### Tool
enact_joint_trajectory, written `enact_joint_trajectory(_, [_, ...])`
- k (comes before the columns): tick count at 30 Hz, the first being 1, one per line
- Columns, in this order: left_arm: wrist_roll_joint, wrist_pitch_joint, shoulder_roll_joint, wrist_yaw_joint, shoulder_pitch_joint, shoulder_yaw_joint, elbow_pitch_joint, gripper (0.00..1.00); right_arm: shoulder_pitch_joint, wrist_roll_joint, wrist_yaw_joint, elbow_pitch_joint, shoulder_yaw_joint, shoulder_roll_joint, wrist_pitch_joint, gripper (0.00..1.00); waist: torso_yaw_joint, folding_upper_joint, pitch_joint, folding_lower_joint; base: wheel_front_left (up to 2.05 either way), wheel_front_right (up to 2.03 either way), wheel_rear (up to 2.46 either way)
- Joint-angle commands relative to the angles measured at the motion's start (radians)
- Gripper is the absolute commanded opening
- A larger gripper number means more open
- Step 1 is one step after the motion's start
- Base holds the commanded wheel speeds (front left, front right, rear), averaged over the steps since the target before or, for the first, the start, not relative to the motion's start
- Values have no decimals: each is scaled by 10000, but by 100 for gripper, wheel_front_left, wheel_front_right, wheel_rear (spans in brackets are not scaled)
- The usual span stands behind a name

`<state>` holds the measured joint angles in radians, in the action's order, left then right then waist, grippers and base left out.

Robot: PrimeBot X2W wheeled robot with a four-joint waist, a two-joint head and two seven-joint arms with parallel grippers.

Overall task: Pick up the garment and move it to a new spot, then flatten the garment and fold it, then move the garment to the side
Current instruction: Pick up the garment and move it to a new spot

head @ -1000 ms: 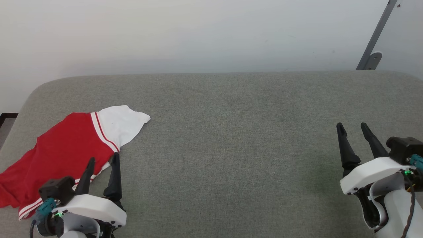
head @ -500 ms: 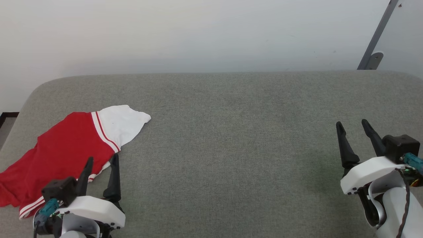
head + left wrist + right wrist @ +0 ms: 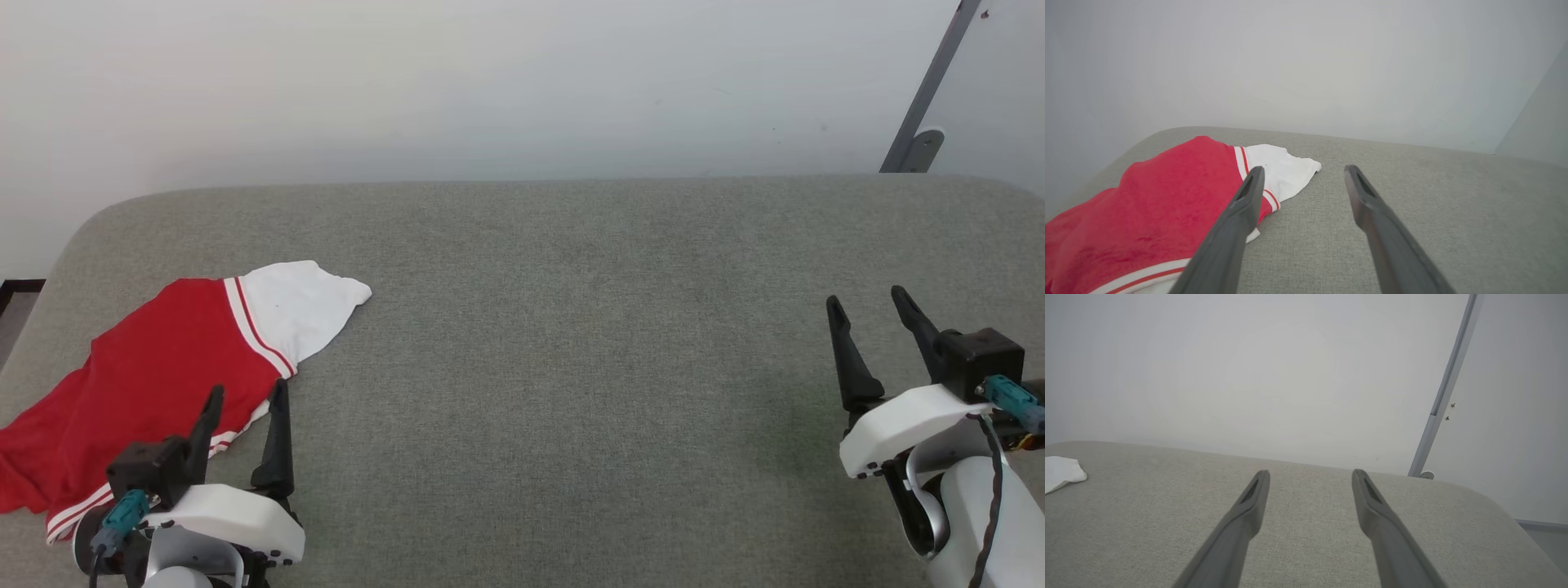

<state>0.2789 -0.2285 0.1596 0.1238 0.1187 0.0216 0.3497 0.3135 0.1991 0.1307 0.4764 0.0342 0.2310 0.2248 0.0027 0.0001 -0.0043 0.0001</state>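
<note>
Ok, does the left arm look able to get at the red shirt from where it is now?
Probably yes. The left gripper is open, and the garment lies well below its fingertips on the grey cushion. Nothing stands between them.

Left hand point(image 3: 249, 389) and right hand point(image 3: 864, 296): long tapered black fingers point(image 3: 849, 359); glossy white shells point(image 3: 906, 416); teal connectors point(image 3: 1008, 398); black cables point(image 3: 998, 482)

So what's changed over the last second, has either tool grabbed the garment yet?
Not yet. The left tool has slipped slightly to the left, and the right tool has edged slightly forward as its wrist turned. Both remain open, holding nothing. The garment lies where it was on the grey surface.
</note>
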Motion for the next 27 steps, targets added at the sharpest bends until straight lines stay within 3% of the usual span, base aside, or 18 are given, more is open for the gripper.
enact_joint_trajectory(1, [-236, -65, 33, 50, 186, 0, 16, 100, 65, -107, 0, 9, 33, -4, 103, 100, 7, -1, -7, 0, 0, 0, 0])
enact_joint_trajectory(8, [-416, -213, 56, 75, 178, -124, 143, 100, -64, 193, 0, 122, -28, -34, 241, 100, 1, -1, -26, 0, 0, 0, 0])
enact_joint_trajectory(27, [769, -386, 387, 74, 422, -930, 530, 100, -149, 383, 1, 301, 5, -15, 414, 100, 116, -1, -32, -1, 0, 0, 0])
